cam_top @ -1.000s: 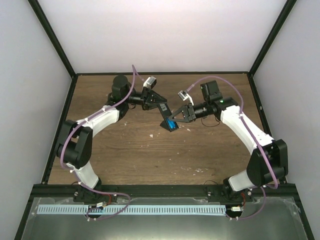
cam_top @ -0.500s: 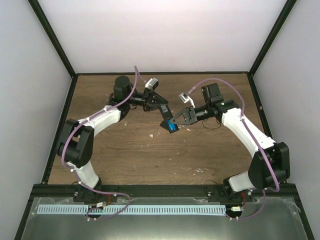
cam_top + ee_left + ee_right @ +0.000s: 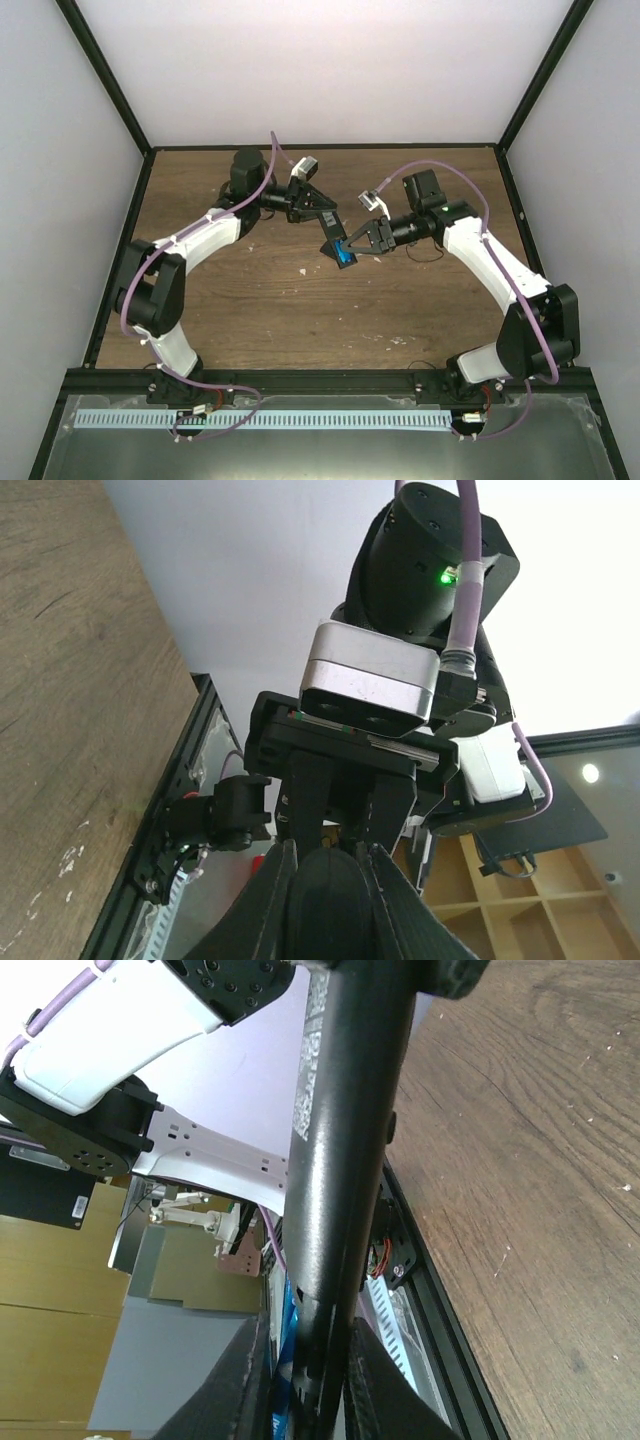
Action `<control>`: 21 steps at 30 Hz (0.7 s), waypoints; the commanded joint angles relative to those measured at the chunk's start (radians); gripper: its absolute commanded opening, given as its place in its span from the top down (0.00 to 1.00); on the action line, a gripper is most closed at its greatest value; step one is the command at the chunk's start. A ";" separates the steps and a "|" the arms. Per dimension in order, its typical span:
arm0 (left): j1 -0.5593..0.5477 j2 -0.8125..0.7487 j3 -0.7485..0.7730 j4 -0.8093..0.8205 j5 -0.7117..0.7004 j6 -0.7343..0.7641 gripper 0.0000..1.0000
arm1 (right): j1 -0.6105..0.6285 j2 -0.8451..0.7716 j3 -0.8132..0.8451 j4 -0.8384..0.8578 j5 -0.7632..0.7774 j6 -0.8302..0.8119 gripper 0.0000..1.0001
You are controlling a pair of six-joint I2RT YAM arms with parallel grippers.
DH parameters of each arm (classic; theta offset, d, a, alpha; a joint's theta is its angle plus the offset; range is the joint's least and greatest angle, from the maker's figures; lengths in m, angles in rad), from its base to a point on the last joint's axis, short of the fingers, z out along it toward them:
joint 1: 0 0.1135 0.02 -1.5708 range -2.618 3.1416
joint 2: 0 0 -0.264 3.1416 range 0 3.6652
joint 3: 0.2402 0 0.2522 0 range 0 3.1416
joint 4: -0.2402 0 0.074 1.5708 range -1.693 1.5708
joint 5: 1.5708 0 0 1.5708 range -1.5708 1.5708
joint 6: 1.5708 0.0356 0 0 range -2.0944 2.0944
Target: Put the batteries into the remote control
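Observation:
The remote control (image 3: 329, 238), a slim black bar, hangs above the middle of the table, tilted down toward the right arm. My left gripper (image 3: 322, 220) is shut on its upper end; in the left wrist view the remote's dark rounded end (image 3: 335, 910) fills the gap between the fingers (image 3: 272, 905). My right gripper (image 3: 353, 243) meets the remote's lower end, shut on a bright blue battery (image 3: 345, 257). In the right wrist view the battery (image 3: 289, 1338) is pressed against the remote (image 3: 345, 1140) between the fingers, at my right gripper (image 3: 310, 1328).
The brown wooden table (image 3: 250, 300) carries a few small white flecks (image 3: 306, 270). Black frame posts and white walls enclose it on three sides. A metal rail with a slotted white strip (image 3: 260, 418) runs along the near edge by the arm bases.
The right wrist has shifted a little toward the near edge and turned slightly. The blue battery sits a touch lower against the remote. The left gripper keeps its hold.

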 commanded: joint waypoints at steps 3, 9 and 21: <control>0.008 -0.052 0.046 -0.080 -0.055 0.052 1.00 | 0.007 -0.023 -0.019 -0.050 -0.003 -0.035 0.92; 0.008 -0.058 0.039 -0.090 -0.063 0.058 1.00 | 0.007 -0.019 -0.008 -0.040 0.019 -0.029 0.96; 0.006 -0.055 0.042 -0.090 -0.063 0.059 1.00 | 0.007 -0.018 0.011 -0.019 0.069 -0.010 0.97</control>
